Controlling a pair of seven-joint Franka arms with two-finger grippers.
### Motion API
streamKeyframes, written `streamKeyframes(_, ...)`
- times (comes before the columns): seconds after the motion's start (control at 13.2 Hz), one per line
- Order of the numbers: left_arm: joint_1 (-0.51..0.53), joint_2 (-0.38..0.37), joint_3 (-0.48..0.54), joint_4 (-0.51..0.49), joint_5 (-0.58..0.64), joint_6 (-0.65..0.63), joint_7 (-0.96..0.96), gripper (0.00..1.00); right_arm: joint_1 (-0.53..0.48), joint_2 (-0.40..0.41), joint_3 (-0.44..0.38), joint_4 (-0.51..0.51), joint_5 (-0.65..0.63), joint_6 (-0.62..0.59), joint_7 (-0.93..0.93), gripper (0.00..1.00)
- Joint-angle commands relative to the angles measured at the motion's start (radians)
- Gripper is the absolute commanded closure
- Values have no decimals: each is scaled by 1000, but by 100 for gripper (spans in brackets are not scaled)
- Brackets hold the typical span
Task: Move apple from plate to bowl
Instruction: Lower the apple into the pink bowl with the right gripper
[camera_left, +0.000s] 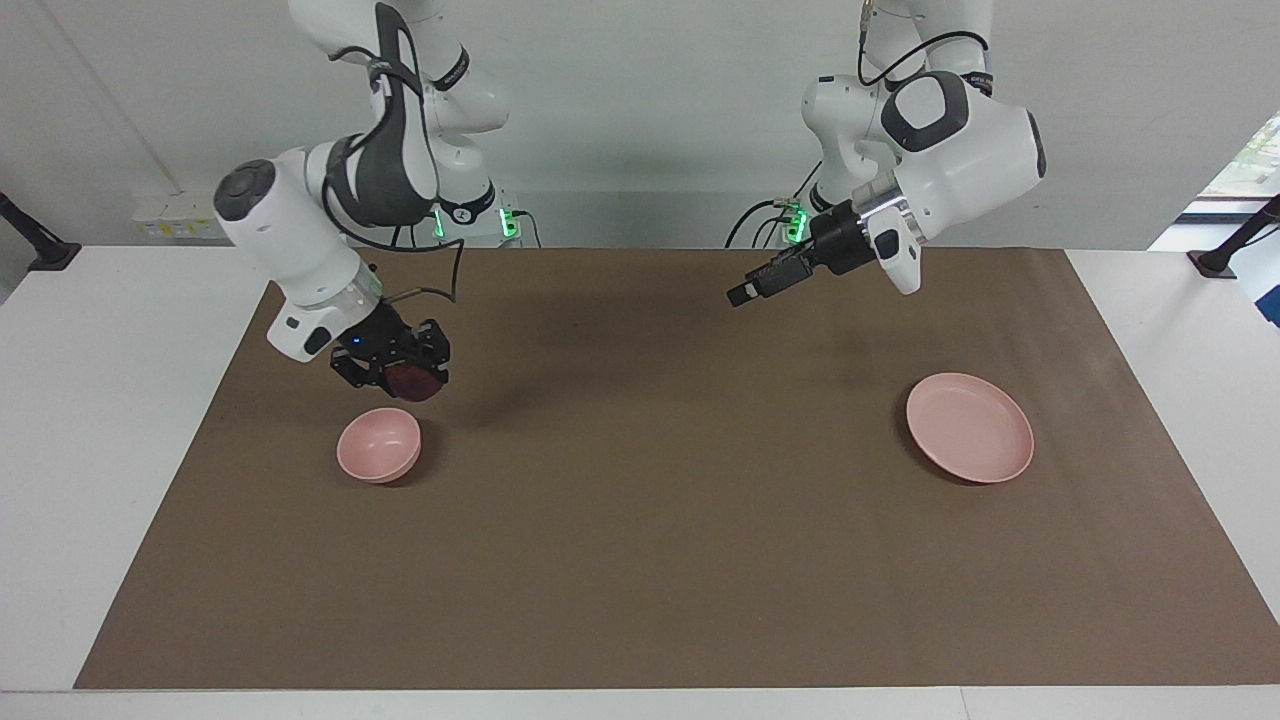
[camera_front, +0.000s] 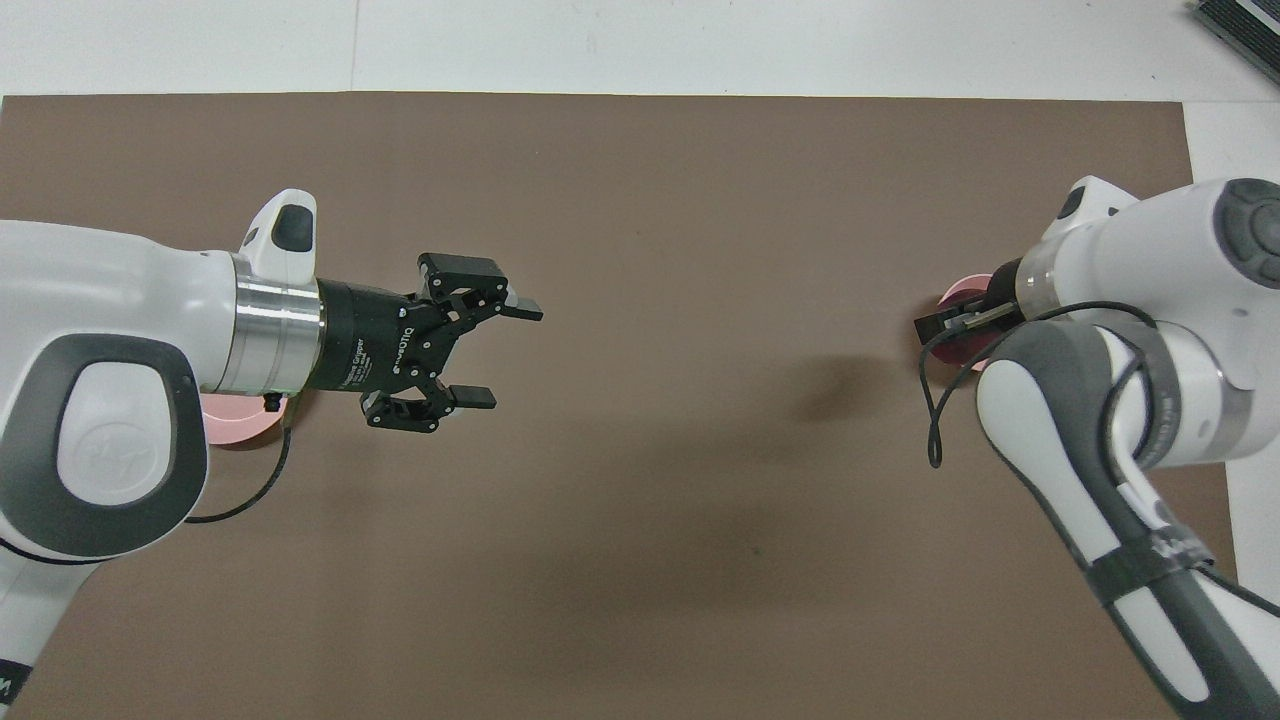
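A dark red apple (camera_left: 414, 385) hangs in the air with my right gripper (camera_left: 408, 372) shut on it, pointing downward. It is just above the small deep pink bowl (camera_left: 379, 445), over the rim closest to the robots. From overhead the right arm covers most of the bowl (camera_front: 962, 296) and the apple. The flat pink plate (camera_left: 969, 427) lies bare toward the left arm's end of the mat. My left gripper (camera_left: 745, 293) is raised over the mat, open and holding nothing, its fingers (camera_front: 520, 306) spread apart.
A brown mat (camera_left: 650, 560) covers the white table (camera_left: 110, 420). In the overhead view the left arm hides most of the plate (camera_front: 235, 432). A dark object (camera_front: 1240, 25) sits at the table's corner.
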Motion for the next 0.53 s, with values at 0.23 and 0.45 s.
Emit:
streamKeyframes(0.23,43,12,-5,33,204,-4,318,0,-41,96,1,28,-112,102,-19,100)
streamKeyframes(0.45,47,16,-6,58,389,-4,397,0,-64,108,1,15,-103,102,-22,100)
